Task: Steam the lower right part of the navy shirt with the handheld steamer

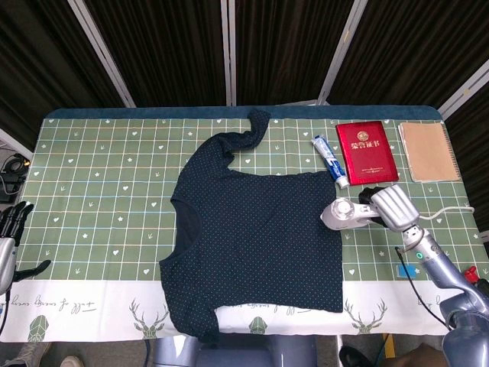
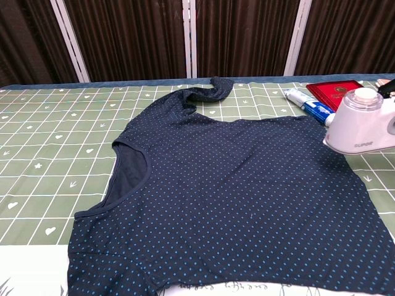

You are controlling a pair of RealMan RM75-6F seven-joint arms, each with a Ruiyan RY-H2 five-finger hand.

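Observation:
A navy dotted shirt (image 1: 260, 241) (image 2: 234, 197) lies flat on the table, neckline toward the left, one sleeve stretched toward the far edge. A white handheld steamer (image 1: 348, 213) (image 2: 364, 129) sits at the shirt's right edge, its head just over the fabric border. My right hand (image 1: 391, 205) grips the steamer's handle from the right; in the chest view the steamer shows with only a bit of the hand's dark fingers, the rest lying outside the frame. My left hand (image 1: 14, 223) hangs off the table's left edge, fingers apart, holding nothing.
A toothpaste tube (image 1: 330, 160) (image 2: 307, 102), a red booklet (image 1: 367, 151) (image 2: 336, 92) and a brown notebook (image 1: 429, 151) lie behind the steamer at the far right. The steamer's white cord (image 1: 451, 210) trails right. The green checked tablecloth (image 1: 99, 191) covers the table.

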